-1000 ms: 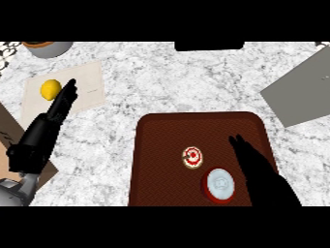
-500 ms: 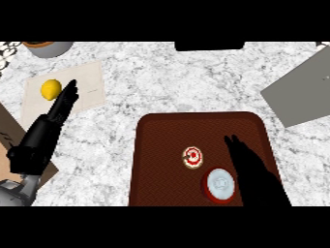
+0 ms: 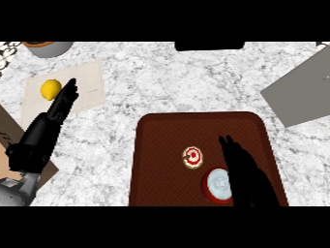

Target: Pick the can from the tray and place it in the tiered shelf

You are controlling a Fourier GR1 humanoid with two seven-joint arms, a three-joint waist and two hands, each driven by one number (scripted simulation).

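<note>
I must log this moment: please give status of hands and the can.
Right hand open, over tray, beside can, not gripping. Left hand open, resting near lemon. Small round item lies near can.

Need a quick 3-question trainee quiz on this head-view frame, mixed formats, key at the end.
1. True or false: the right hand is over the brown tray.
2. Which object on the tray lies closer to that hand?
A. the can, seen end-on with a red rim
B. the small red and white round item
3. Fill in: the yellow lemon rests on a beige ____ near the left hand.

Key
1. True; its fingers are straight, and the can is not gripped.
2. A; the hand overlaps the can's right edge.
3. Board; the left hand's fingertips reach onto it beside the lemon.
</note>
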